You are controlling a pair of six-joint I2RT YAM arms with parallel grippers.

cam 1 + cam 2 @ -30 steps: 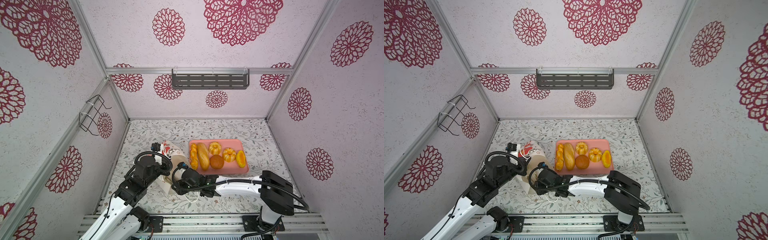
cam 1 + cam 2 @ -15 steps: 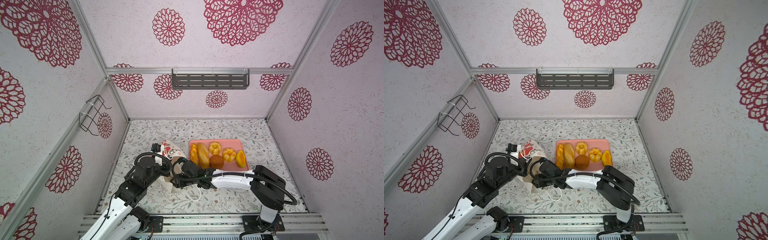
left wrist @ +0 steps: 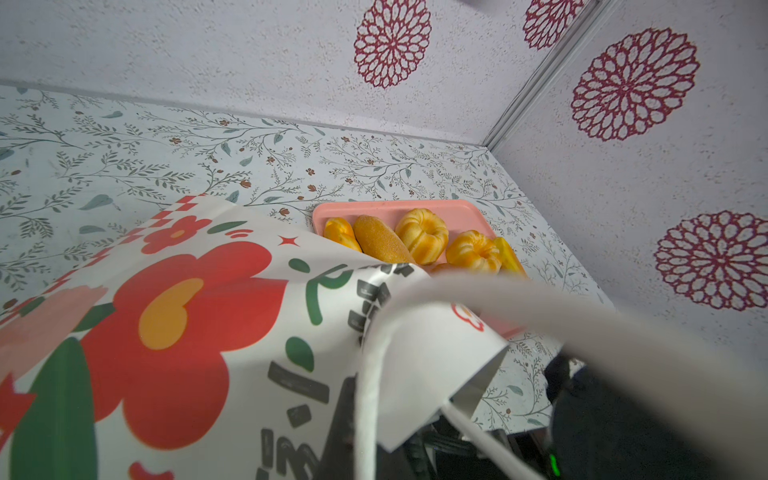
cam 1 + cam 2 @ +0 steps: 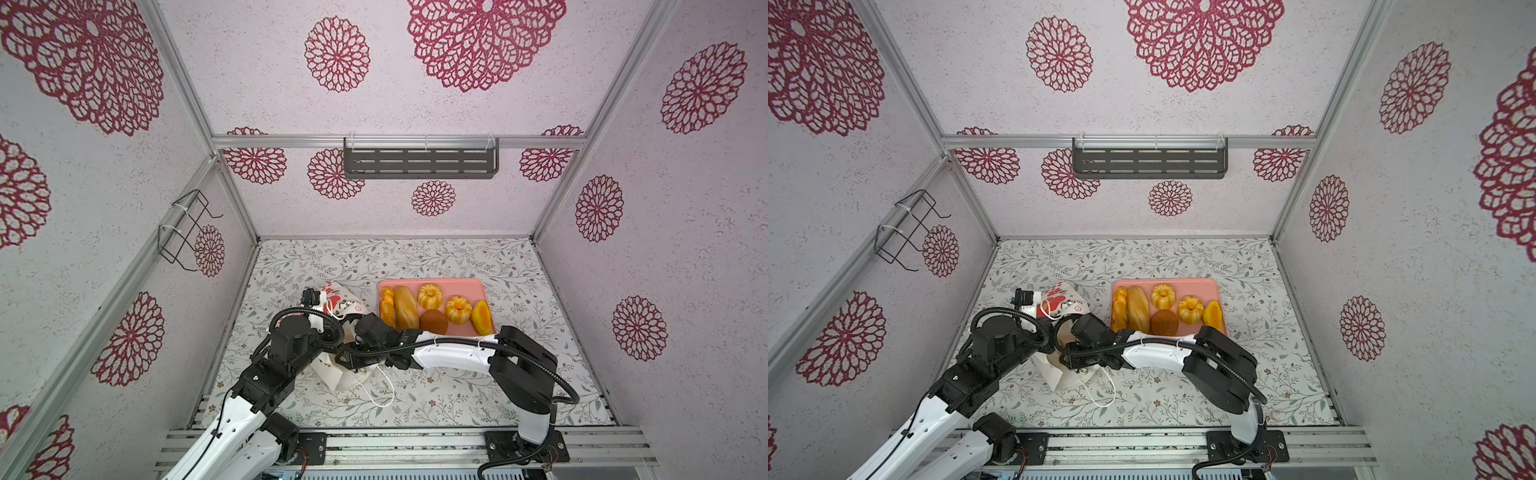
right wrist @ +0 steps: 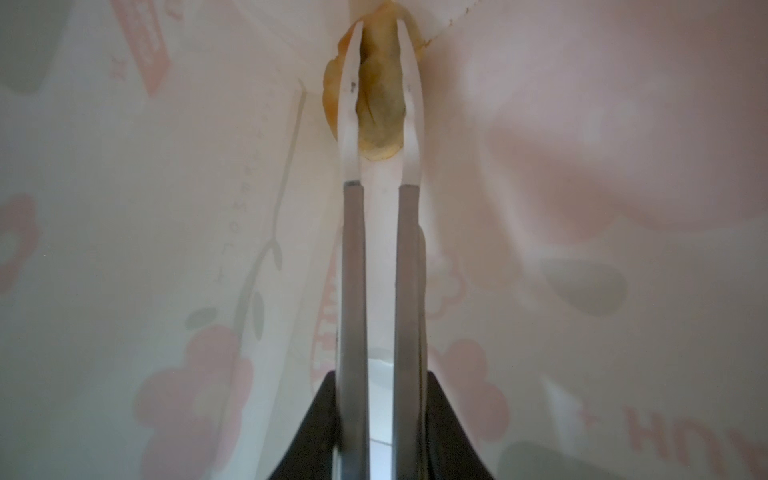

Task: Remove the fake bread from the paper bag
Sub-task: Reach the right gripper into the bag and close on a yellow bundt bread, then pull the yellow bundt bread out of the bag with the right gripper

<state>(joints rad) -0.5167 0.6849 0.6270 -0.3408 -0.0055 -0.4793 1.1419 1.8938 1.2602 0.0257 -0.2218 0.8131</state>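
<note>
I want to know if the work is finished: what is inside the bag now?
The right tool is inside the bag, closed on one yellow-brown bread at its bottom. The tool covers part of the bread; whether more lies behind cannot be seen.

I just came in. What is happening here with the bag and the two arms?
The left gripper pinches the rim of the paper bag, apparently keeping it open. The right gripper reaches inside, and its fingers are closed on a yellowish loaf at the bag's bottom. On the pink tray beside the bag lie six loaves; this one is not yet out.
</note>
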